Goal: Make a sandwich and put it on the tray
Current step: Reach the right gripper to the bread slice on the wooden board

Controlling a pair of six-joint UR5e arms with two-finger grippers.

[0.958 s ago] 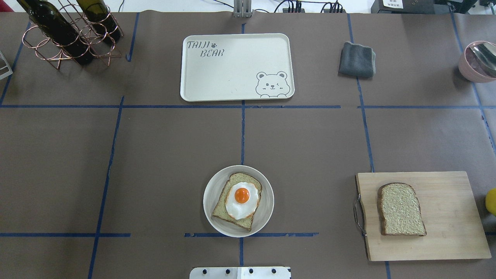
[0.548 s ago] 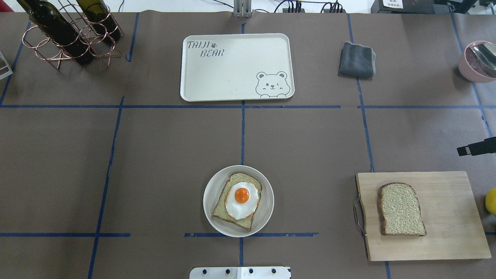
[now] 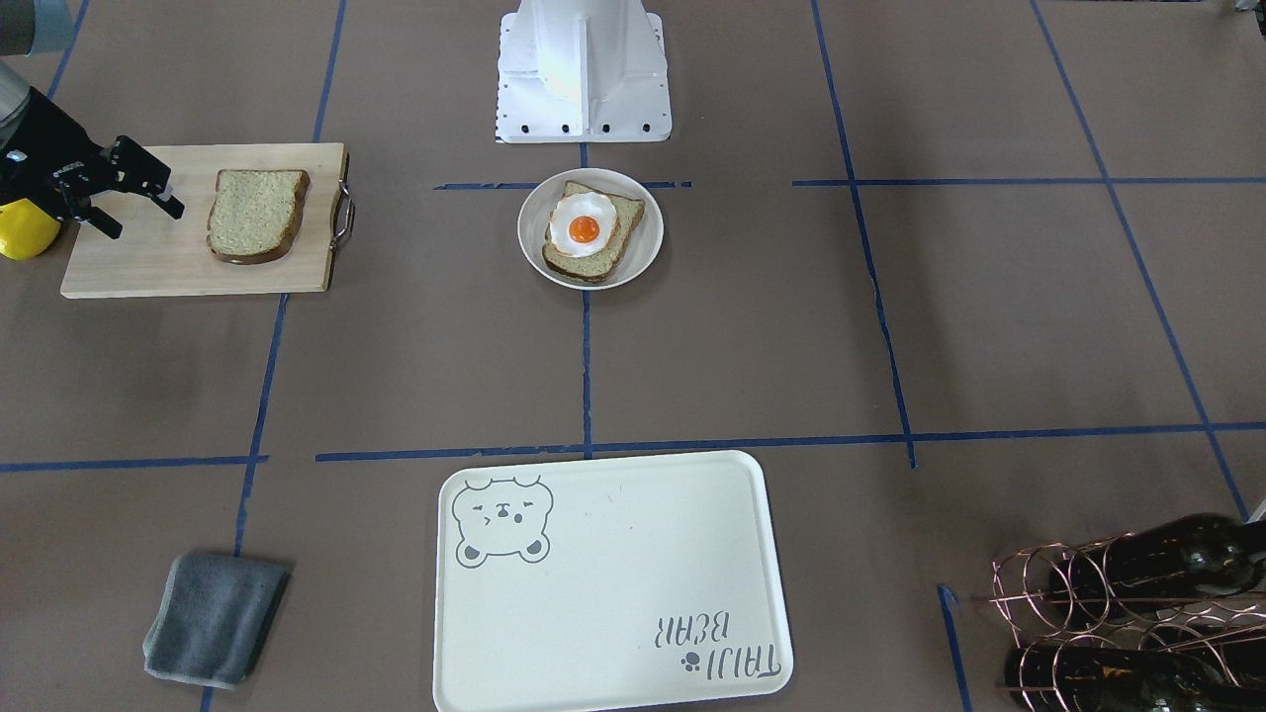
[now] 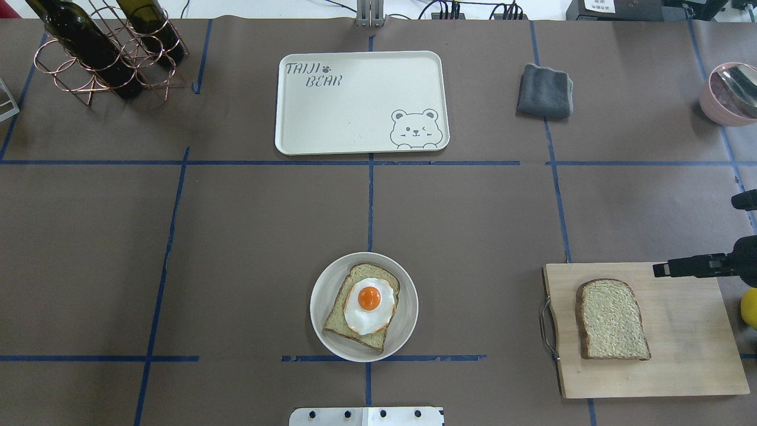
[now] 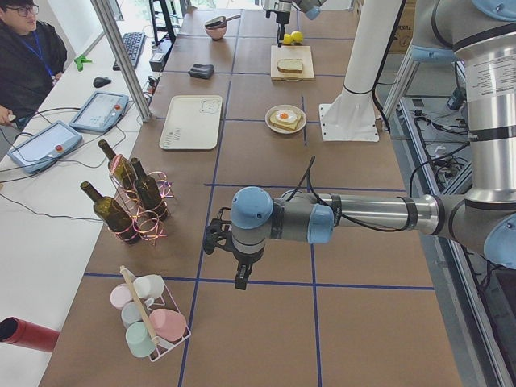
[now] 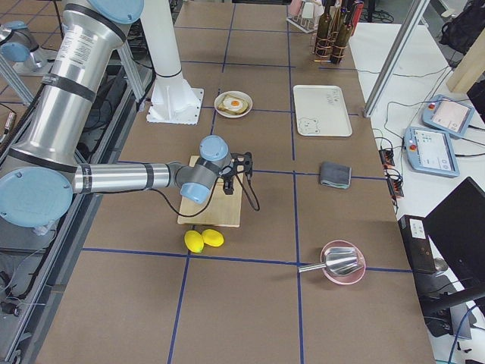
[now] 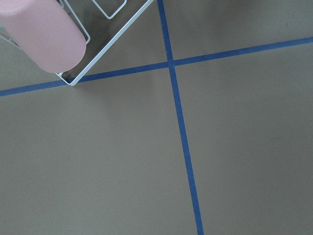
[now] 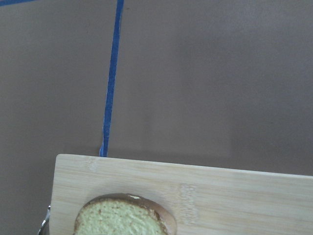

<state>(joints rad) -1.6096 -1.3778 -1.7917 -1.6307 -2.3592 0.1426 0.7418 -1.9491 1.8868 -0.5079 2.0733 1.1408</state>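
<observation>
One bread slice lies bare on the wooden cutting board; it also shows in the right wrist view. The other slice lies in a round white dish with the fried egg on top. The cream bear tray sits at the far middle with nothing on it. My right gripper is open and empty, over the board's far right corner, to the right of the bare slice. My left gripper shows only in the left side view, far from the food; it is open.
A grey cloth lies right of the tray. A copper wine rack with bottles stands far left. A pink bowl with a spoon is far right. Lemons lie beside the board. A mug rack stands near the left gripper.
My right gripper has come in from the right edge, nearer the robot and further left, and now reaches over the cutting board's far right corner. The food has not moved.
</observation>
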